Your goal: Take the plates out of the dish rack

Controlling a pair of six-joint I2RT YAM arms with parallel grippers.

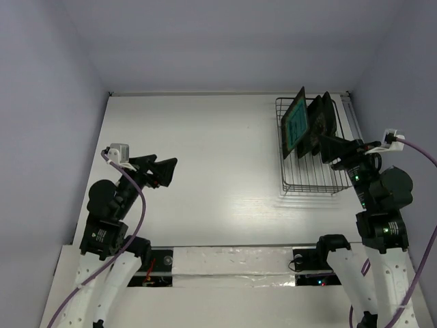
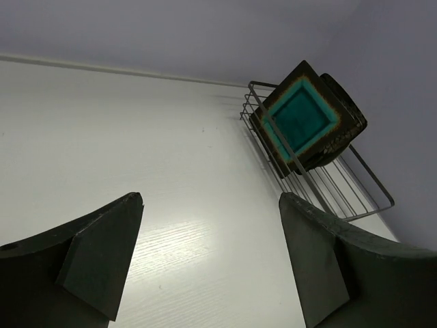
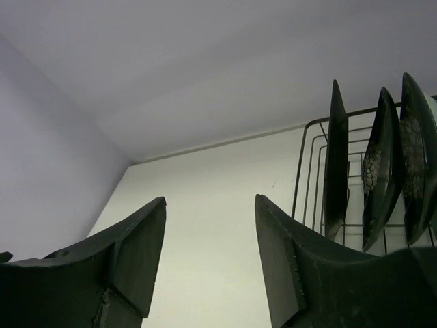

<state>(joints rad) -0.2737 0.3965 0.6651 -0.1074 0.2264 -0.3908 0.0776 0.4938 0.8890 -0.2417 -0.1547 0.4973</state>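
The dish rack stands at the far right of the table. A square teal-centred plate stands upright at its left end, with black flowered plates behind it. The mint-green plate shows only as a sliver at the right edge of the right wrist view. My right gripper is open and empty at the rack's right side. In the right wrist view the plates stand edge-on to its right. My left gripper is open and empty over the left of the table, far from the rack. The left wrist view faces the teal plate.
Pale walls close the table in on the left, back and right. The rack sits close to the right wall and the back edge. The near part of the rack holds no plates. A white connector with a purple cable sits by the right arm.
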